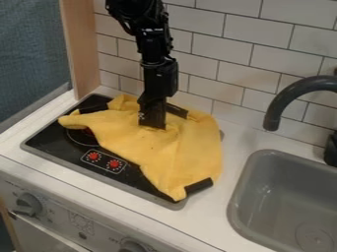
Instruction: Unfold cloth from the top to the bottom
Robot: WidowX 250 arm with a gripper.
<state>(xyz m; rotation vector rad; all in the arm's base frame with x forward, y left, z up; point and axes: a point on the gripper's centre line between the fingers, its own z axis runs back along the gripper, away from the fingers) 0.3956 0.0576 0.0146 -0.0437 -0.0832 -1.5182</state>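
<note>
A black robot arm [152, 42] enters at the top edge, left of centre, and comes down in front of a wall of white tiles [256, 24]. Its upper part slants slightly to the right on the way down; below that, the wrist section hangs almost upright, pointing at the toy stove. At the bottom, the black gripper [152, 127] points downward, its tip meeting the upper middle of a yellow cloth [191, 147]. How far open the gripper is, and whether it has hold of any cloth, cannot be told from this angle.

The cloth lies crumpled and only partly spread over the black stove top [49, 142], covering much of its back and right side. One narrow end points out to the left; another corner hangs toward the front — beside it is a short black strip [199, 186]. Folds and ridges gather around the gripper's tip, and the cloth's right part spreads wider and flatter. Near the front edge of the stove top, two red markings [94, 156] show uncovered.

The stove top sits in a white counter [214, 211]. To the right are a grey sink [263, 172] and a dark, curved faucet [299, 88]; a wooden panel [82, 44] stands upright behind the stove's left side.
</note>
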